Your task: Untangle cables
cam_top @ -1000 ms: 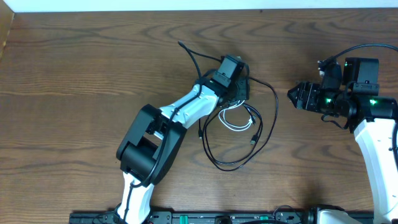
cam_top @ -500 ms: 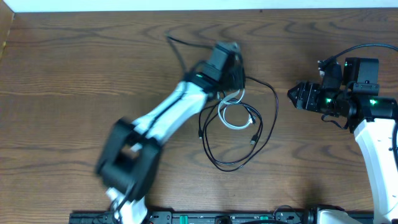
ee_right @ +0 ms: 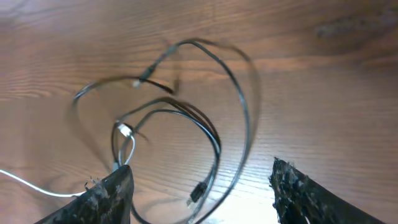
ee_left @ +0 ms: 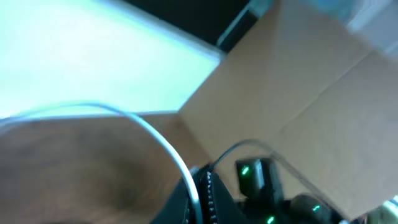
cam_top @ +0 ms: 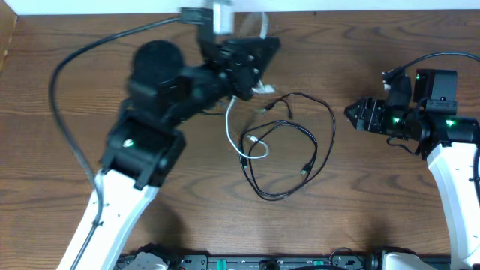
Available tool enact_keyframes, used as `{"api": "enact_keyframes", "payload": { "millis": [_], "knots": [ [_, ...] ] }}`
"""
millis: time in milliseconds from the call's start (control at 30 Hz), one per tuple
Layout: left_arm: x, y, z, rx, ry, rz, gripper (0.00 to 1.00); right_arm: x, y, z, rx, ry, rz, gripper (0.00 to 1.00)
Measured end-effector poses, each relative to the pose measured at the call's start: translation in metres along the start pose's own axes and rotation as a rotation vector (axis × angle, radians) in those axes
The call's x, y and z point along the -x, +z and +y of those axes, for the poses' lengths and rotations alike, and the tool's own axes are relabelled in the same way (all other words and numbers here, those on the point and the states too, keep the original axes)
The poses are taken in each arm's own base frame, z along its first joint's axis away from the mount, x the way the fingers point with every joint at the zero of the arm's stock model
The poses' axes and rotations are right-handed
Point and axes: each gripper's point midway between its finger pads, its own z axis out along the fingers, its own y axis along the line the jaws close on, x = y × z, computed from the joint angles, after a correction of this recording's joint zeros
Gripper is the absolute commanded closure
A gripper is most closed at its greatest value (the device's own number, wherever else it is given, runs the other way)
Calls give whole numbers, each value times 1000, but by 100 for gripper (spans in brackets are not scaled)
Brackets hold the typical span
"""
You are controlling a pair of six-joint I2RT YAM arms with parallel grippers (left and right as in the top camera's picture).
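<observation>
My left gripper (cam_top: 255,56) is raised near the table's far edge, blurred by motion. In the left wrist view its jaws (ee_left: 202,199) are shut on the white cable (ee_left: 155,134), which arcs up and away to the left. In the overhead view the white cable (cam_top: 231,124) hangs from the gripper down to the black cables (cam_top: 319,112), which lie in loose loops at the table's middle. My right gripper (cam_top: 352,114) is open and empty to the right of the loops. The right wrist view shows the black loops (ee_right: 242,106) and a white end (ee_right: 127,146) ahead of its open jaws (ee_right: 205,199).
The left arm's thick black wire (cam_top: 67,67) sweeps over the table's left part. A cardboard box (ee_left: 298,81) fills the left wrist view's right side. The right arm's wire (cam_top: 431,56) curves at the far right.
My left arm has lifted and swung toward the far edge, drawing the white cable up out of the coil. The black loops have hardly shifted. The right arm has not moved.
</observation>
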Motion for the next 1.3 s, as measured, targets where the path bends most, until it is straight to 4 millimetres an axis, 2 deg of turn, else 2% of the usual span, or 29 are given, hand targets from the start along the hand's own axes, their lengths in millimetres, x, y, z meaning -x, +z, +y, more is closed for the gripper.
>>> {"api": "enact_keyframes", "payload": {
  "millis": [67, 200, 367, 567, 667, 733, 833, 967, 1133, 1300],
  "knots": [
    [15, -9, -9, -22, 12, -42, 93, 2, 0, 5, 31, -6, -6, 33],
    [49, -31, -39, -79, 41, -124, 92, 6, -1, 21, 117, -28, -18, 33],
    [72, -52, -75, -151, 74, -189, 93, 11, -7, 49, 281, -97, -36, 33],
    [101, -67, -100, -232, 104, -297, 93, 19, -25, 90, 522, -221, -85, 33],
    [117, -79, -109, -263, 106, -357, 93, 19, -34, 104, 611, -261, -96, 33],
    [122, -83, -112, -272, 95, -369, 93, 20, -39, 110, 655, -284, -104, 32],
    [118, -80, -107, -254, 59, -346, 93, 23, -46, 120, 716, -329, -127, 32],
    [109, -67, -88, -204, -5, -293, 93, 27, -58, 135, 800, -418, -170, 30],
    [93, -37, -48, -117, -111, -210, 93, 18, -63, 170, 897, -543, -181, 31],
    [80, -13, -6, -16, -267, -166, 92, 2, -55, 207, 929, -582, -148, 32]
  ]
}}
